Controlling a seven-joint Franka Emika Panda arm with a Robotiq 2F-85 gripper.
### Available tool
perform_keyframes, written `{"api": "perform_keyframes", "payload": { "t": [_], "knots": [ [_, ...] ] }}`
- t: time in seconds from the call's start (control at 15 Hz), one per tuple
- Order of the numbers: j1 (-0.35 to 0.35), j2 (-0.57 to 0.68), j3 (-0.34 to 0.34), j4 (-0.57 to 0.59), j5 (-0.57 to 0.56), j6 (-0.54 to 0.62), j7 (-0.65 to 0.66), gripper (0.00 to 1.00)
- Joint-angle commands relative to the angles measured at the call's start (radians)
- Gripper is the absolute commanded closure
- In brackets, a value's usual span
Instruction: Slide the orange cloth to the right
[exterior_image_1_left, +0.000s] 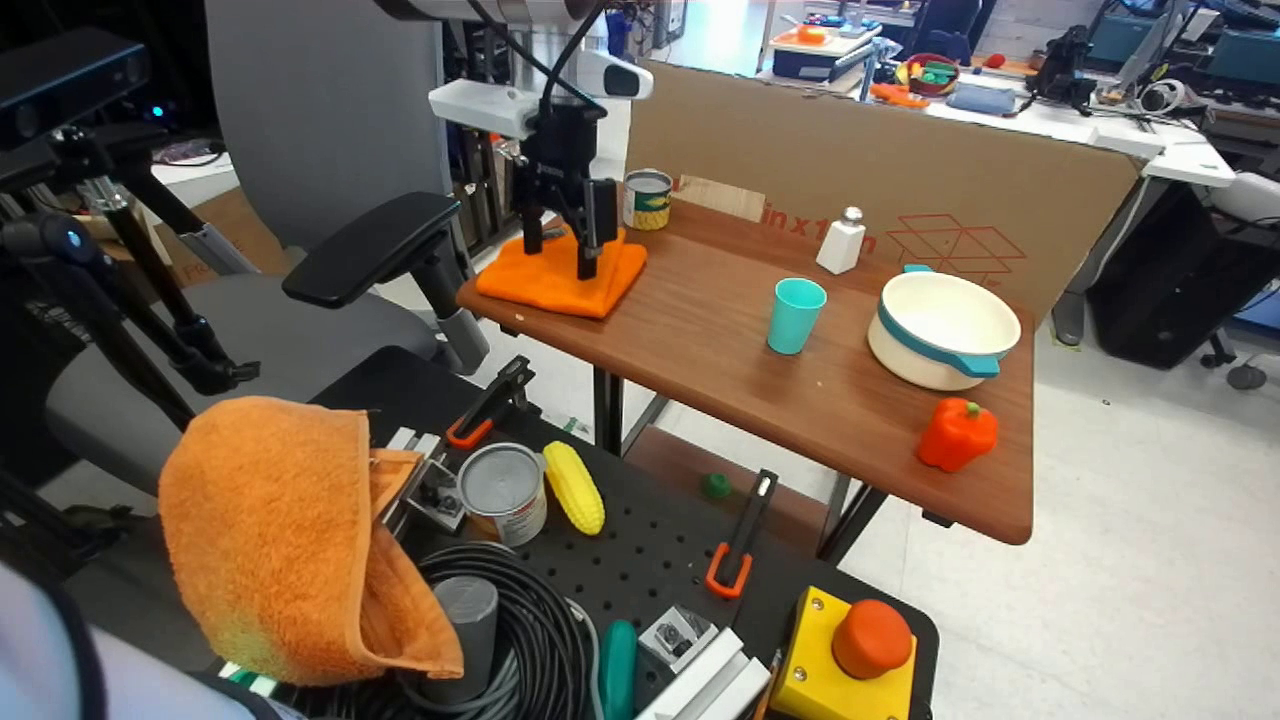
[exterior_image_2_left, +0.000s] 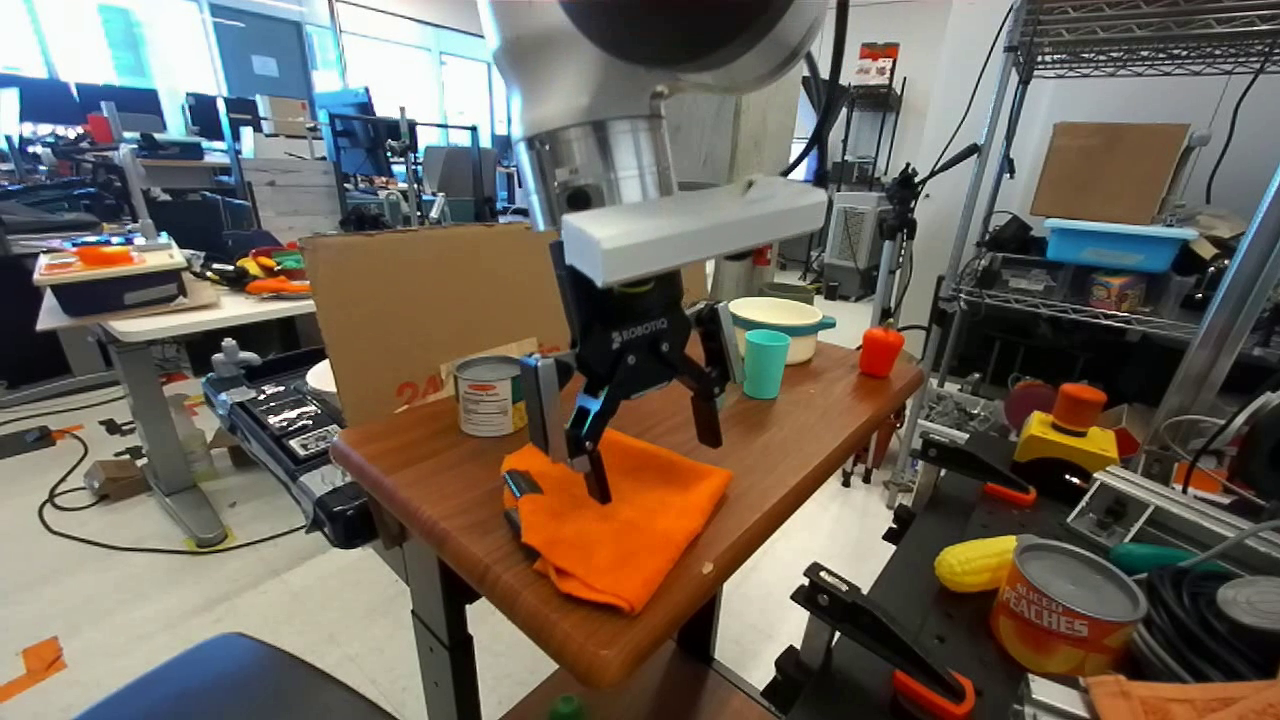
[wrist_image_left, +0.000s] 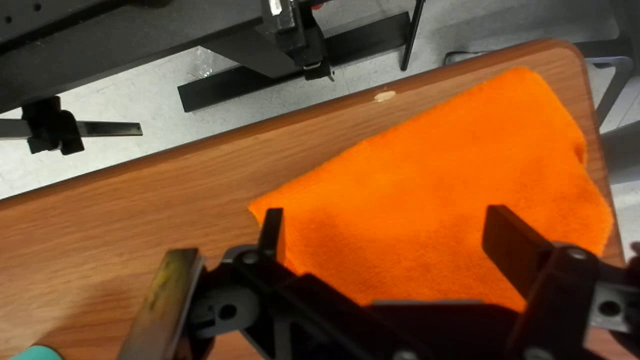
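Folded orange cloth (exterior_image_2_left: 630, 545) sits right under our Robotiq gripper (exterior_image_2_left: 653, 457)
Jaws spread wide, cloth by a short edge and corner of the wood-grain table (exterior_image_2_left: 800, 440); we can't quite tell if the tips touch.

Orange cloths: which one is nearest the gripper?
The brighter orange cloth, on the wooden table, beneath the open gripper. The paler towel is farther off, by the black worktop.
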Motion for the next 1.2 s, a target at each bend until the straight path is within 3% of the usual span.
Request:
{"api": "perform_keyframes", "payload": {
  "t": [0.0,0.53,0.87,1.13],
  "knots": [
    [0.051,0.107,-0.039,0.092,-0.025,0.001,0.037,0.00],
    [0.055,0.239,-0.155,0.233,-0.037,-0.080,0.050,0.00],
    [0.009,0.228,-0.193,0.248,-0.026,-0.206,0.015,0.00],
    [-0.003,0.210,-0.196,0.235,-0.039,-0.212,0.009,0.00]
  ]
}}
